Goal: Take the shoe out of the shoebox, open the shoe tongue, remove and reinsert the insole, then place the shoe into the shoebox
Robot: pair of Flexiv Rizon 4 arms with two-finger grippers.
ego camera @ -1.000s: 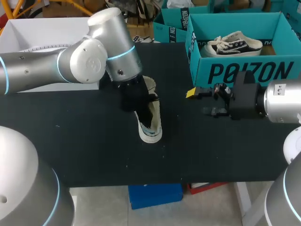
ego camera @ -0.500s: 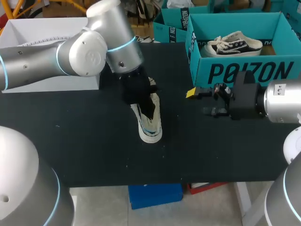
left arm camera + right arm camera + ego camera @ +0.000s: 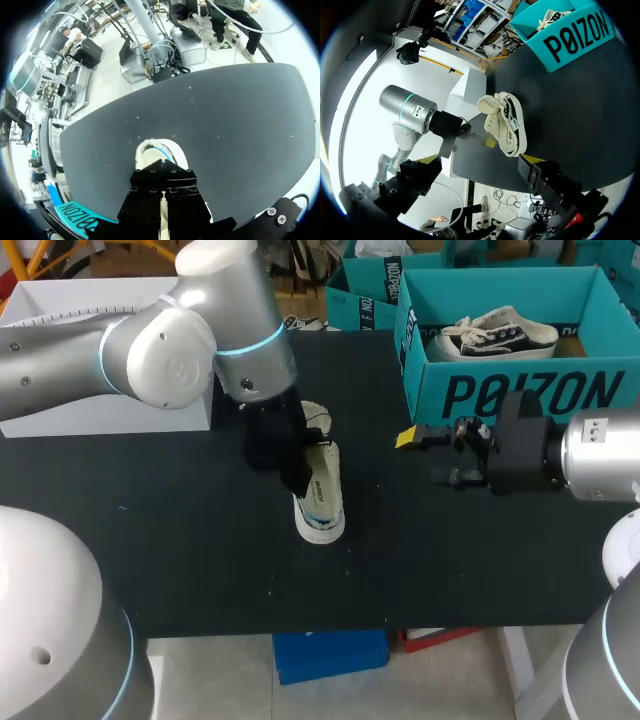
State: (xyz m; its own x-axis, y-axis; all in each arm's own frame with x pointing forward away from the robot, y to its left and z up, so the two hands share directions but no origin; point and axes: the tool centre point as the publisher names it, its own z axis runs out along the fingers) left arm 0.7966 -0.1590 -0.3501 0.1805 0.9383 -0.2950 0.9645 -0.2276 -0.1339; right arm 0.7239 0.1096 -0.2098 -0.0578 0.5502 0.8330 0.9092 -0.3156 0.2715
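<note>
Clearly the shoe (image 3: 324, 502) is outside the shoebox (image 3: 520, 392). It lies on the black table (image 3: 200, 540), well apart from the box's front corner, on the left arm's side. It is a low canvas shoe, cream coloured, with a pale inside and a rounded pale rubber toe cap. The heel points away from the shoebox, toward the table's near edge.

The left gripper (image 3: 296, 476), a black blocky part, stands over the toe end of the shoe and partly hides it in the head view. From there I cannot tell if it grips the shoe or is released. In the left wrist view only the fuzzy, rounded heel (image 3: 154, 150) shows, ahead of the gripper's black plate (image 3: 162, 200), so this view does not settle it either. The right wrist view shows the shoe (image 3: 506, 124) from the side, with its dark stripes and thick sole.

The shoebox is of teal cardboard with straight walls, and a second shoe (image 3: 495, 335), black with a white sole, rests inside it.

The right gripper (image 3: 425, 456) hangs just in front of the shoebox's front wall, near its corner. It is released, its fingers spread with nothing between them.
</note>
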